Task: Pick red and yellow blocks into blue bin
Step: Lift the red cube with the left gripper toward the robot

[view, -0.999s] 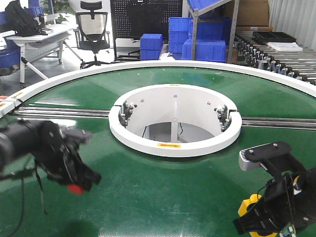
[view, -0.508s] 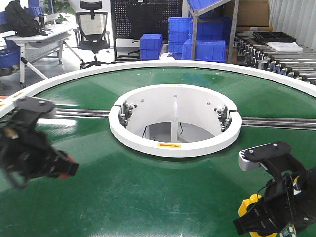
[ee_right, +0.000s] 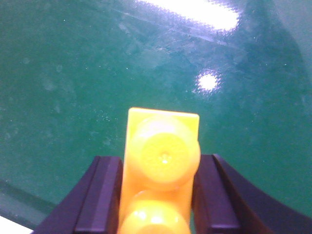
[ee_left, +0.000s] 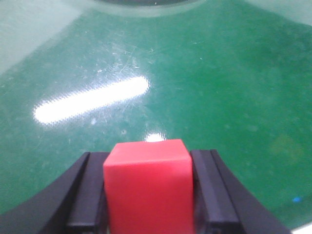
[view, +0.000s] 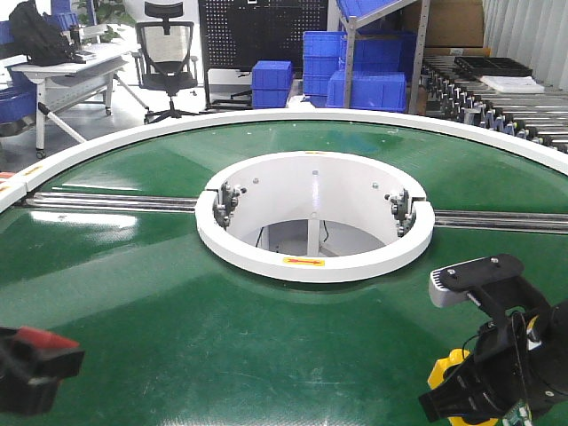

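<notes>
Fingers (ee_left: 87, 195) of the left gripper (ee_left: 148, 165) are clenched on two opposite sides of the red cube (ee_left: 146, 190), so it seems to hang above the green table (ee_left: 219, 73) and can travel without sliding. Fingers (ee_right: 105, 195) of the right gripper (ee_right: 157, 161) grasp the yellow brick (ee_right: 163, 146) by its long sides, studs facing the camera; it hangs clear of the table. No view shows a blue bin on the table, so both blocks probably wait for transport.

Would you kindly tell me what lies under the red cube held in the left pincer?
Only the glossy green belt with lamp glare shows past the red cube, which the left pincer clamps. The patch straight beneath the cube is covered by it.
</notes>
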You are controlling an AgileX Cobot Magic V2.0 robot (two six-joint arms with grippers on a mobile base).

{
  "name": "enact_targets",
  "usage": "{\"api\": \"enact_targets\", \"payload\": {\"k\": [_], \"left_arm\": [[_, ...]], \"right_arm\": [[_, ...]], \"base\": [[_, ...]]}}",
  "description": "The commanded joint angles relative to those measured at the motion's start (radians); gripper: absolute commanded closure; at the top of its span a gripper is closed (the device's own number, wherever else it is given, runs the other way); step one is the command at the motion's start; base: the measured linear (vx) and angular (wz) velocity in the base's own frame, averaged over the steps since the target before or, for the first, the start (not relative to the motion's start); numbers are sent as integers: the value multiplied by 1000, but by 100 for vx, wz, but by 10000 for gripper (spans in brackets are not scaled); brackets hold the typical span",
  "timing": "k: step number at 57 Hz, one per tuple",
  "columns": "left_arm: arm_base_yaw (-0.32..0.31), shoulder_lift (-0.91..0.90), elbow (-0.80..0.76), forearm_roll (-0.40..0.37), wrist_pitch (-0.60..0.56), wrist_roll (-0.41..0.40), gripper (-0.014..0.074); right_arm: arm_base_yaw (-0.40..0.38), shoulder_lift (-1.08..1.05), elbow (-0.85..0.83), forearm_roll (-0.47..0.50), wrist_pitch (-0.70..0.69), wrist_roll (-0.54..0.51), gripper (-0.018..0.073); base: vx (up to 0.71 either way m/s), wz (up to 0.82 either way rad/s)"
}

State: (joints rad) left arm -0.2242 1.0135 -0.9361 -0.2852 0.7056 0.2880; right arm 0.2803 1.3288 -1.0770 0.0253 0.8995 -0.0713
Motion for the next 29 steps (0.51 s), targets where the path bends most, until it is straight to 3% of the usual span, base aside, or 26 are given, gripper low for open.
{"api": "enact_targets", "payload": {"k": [1, 29], "left_arm": [[-3, -70, 6, -26, -69, 0, 261], [-3, -113, 29, -24, -61, 0, 261]], "right_arm": [[0, -30, -25, -6, -41, -9, 315], [0, -30, -25, -6, -40, -9, 315]], "base": [[0, 0], [0, 0]]}}
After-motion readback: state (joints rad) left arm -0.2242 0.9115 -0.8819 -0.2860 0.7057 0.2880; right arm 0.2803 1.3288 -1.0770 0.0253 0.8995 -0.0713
